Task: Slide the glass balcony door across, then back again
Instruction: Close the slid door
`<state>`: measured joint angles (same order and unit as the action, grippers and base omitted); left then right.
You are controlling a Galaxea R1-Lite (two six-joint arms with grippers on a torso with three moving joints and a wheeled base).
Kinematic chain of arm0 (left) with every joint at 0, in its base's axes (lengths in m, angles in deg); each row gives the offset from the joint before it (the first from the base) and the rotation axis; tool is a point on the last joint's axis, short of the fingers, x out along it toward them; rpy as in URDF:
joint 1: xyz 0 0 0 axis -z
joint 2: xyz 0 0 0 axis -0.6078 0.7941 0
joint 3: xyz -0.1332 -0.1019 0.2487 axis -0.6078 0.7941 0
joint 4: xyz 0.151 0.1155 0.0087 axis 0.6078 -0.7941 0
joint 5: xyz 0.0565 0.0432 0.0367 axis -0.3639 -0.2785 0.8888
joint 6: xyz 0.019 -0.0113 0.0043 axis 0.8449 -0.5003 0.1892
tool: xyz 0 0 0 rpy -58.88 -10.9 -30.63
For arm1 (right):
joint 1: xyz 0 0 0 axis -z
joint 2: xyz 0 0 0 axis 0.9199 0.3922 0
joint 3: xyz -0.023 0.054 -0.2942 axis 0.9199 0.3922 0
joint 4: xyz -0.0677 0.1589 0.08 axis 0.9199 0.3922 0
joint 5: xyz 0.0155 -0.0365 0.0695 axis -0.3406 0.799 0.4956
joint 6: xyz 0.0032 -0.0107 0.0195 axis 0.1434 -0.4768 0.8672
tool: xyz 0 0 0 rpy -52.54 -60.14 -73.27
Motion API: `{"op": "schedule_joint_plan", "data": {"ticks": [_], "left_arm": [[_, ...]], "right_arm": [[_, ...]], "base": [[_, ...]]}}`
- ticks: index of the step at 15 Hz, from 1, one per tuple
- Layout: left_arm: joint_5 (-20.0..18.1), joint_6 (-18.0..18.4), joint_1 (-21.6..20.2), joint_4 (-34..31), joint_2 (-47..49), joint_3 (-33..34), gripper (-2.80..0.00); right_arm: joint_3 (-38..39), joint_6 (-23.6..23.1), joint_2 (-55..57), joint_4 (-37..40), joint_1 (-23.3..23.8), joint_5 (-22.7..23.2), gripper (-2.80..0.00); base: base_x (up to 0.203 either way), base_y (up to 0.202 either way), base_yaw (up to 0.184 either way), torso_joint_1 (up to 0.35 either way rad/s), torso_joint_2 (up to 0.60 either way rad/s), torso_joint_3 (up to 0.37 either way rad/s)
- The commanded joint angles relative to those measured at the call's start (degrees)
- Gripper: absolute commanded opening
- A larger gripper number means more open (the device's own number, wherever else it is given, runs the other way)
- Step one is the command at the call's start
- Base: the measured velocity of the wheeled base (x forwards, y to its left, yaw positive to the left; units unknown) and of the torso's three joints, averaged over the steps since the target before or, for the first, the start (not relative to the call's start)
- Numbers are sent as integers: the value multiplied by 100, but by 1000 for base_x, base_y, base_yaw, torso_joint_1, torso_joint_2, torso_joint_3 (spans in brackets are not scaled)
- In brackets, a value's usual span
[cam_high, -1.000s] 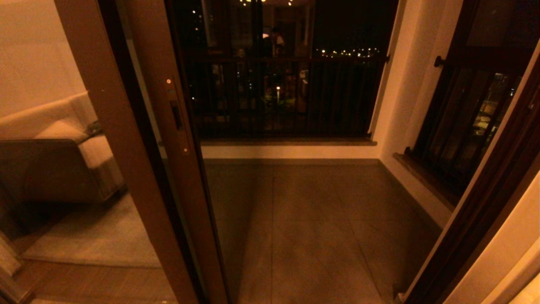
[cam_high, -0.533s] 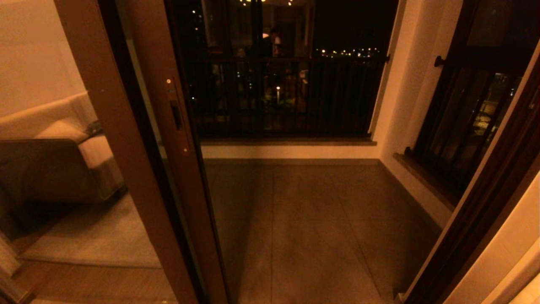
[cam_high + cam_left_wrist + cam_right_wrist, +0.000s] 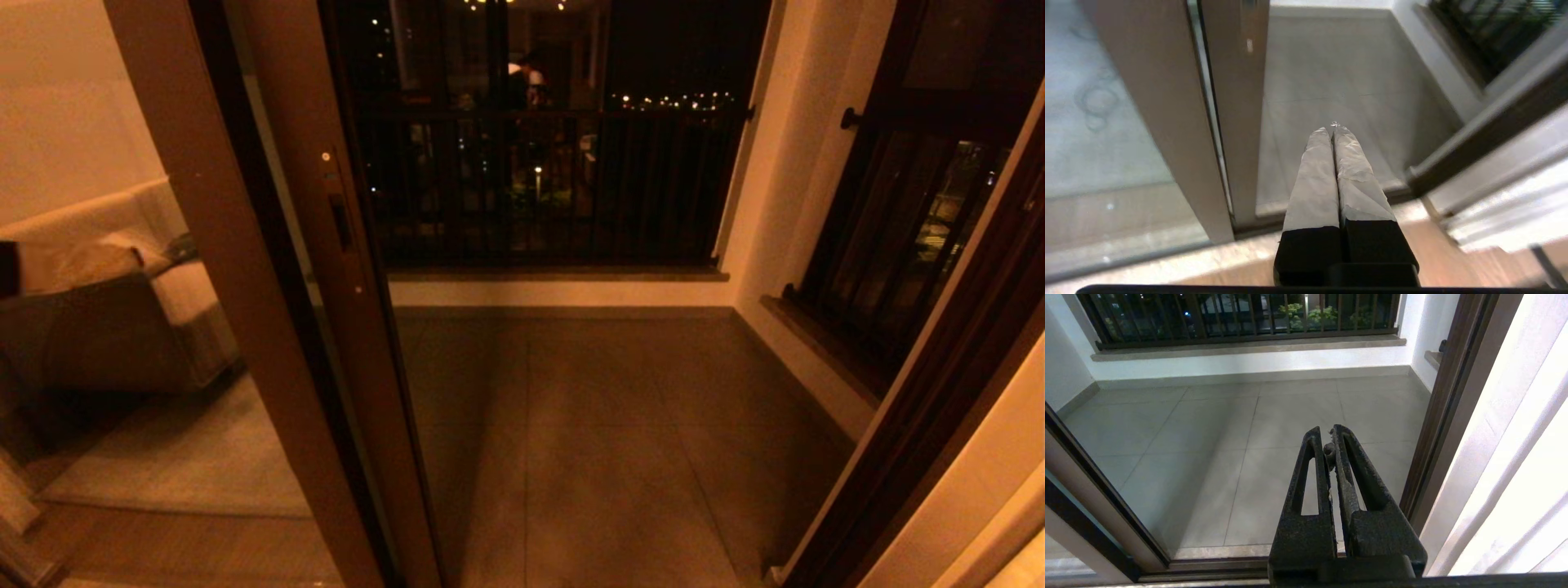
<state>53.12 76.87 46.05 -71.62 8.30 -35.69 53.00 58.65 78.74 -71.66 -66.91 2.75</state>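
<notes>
The glass balcony door stands slid to the left, its brown stile upright beside the open doorway. The narrow dark handle slot sits on that stile at mid height. In the left wrist view my left gripper is shut, empty, its white-taped fingers pointing at the balcony floor just right of the door stile, not touching it. My right gripper is shut and empty, hanging over the threshold near the right jamb. A pale shape with a dark end shows at the head view's left edge.
A plain brown-framed glass panel overlaps the door on its left, with a sofa behind the glass. Grey balcony tiles lie ahead, ending at a dark barred window. Another barred window and a dark jamb close the right.
A pale shape with a dark end has come into the head view's left edge, over the sofa. The door has not moved.
</notes>
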Motion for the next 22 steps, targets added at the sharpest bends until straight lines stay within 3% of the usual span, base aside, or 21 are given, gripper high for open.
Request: {"op": "schedule_joint_plan", "data": {"ticks": [1,2,4,7,11,18,19,22], "left_arm": [[758,-44,591,433,752,-104,-280],[1216,-76,924,825,1032,-125,-280],[1605,-101,1264,1237,1543,-281,-280],[1725,-155,1388,1252,2008,-1103,-280],[1738,-547,1065,1087,2082,-1089,-280],[1742,-531,966,1657,3044,-1606,-280],[1751,-505,957,1640,3044,-1615,0],[1769,-433,957,1409,2899,-1571,0]], "right_arm": [[4,2,-2,-2,0,-2,-280],[3,2,-2,-2,0,-2,-280],[-1,2,-2,7,0,-2,-280],[-1,-2,-2,-2,0,-2,-280],[-1,2,-2,-2,0,-2,-280],[-1,2,-2,-2,0,-2,-280],[-1,2,-2,-2,0,-2,-280],[-1,2,-2,-2,0,-2,-280]], "base": [[0,0,0,0,0,0],[0,0,0,0,0,0],[0,0,0,0,0,0],[0,0,0,0,0,0],[0,0,0,0,0,0],[0,0,0,0,0,0],[0,0,0,0,0,0],[0,0,0,0,0,0]]}}
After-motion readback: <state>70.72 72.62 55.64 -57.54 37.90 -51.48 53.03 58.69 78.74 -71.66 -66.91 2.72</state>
